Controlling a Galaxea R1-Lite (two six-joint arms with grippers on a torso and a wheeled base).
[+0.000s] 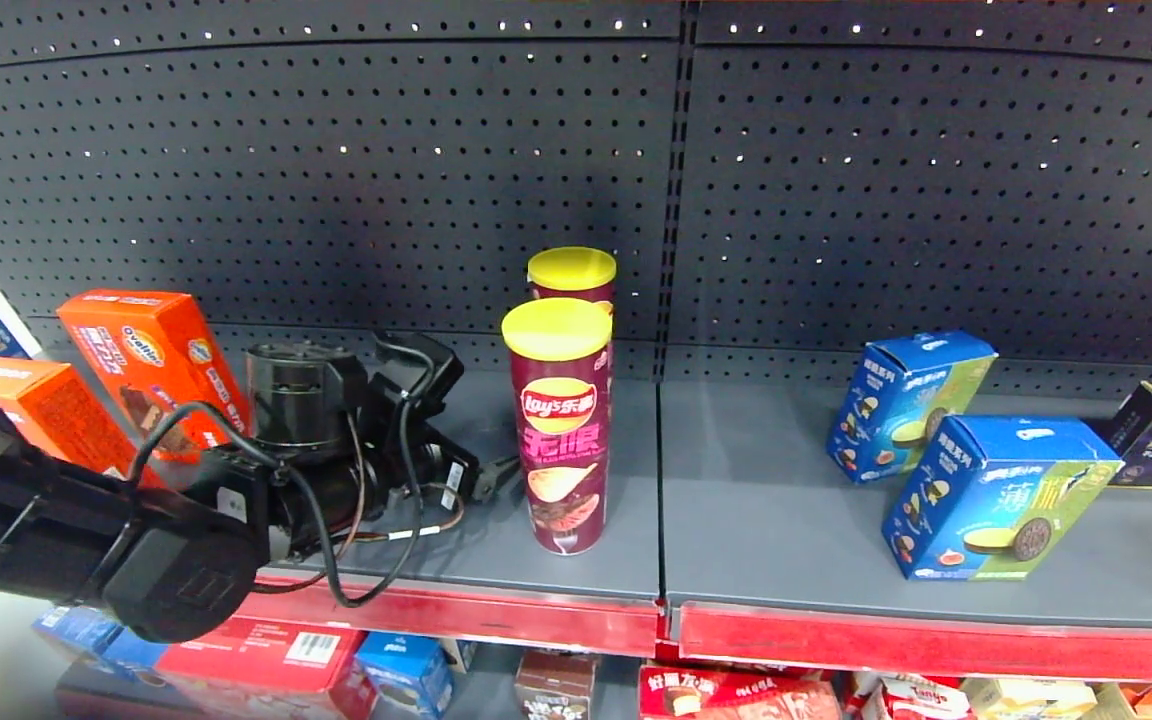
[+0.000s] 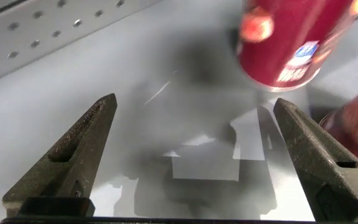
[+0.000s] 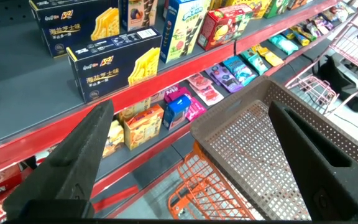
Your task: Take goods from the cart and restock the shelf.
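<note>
Left claw (image 2: 194, 106) lies low on the shelf (image 1: 786, 520), jaws spread and empty. The near chip can (image 1: 558, 430) stands upright just beyond its tips to the right, with a second can (image 1: 573, 275) close behind on the far side. Right claw (image 3: 191, 109) hangs released above the cart basket (image 3: 247, 143), so it looks the nearer arm for fetching more goods.

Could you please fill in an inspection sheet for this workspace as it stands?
Surface: grey shelf, bare between goods.
Job's things: front chip can and rear chip can upright; brown basket above orange cart.
Clutter: nothing seen.
Grippers: left gripper open, empty, low over shelf beside front chip can; right gripper open, empty, above brown basket.
Cables: black cables loop behind left gripper.
Surroundings: orange boxes, blue boxes, pegboard back.
</note>
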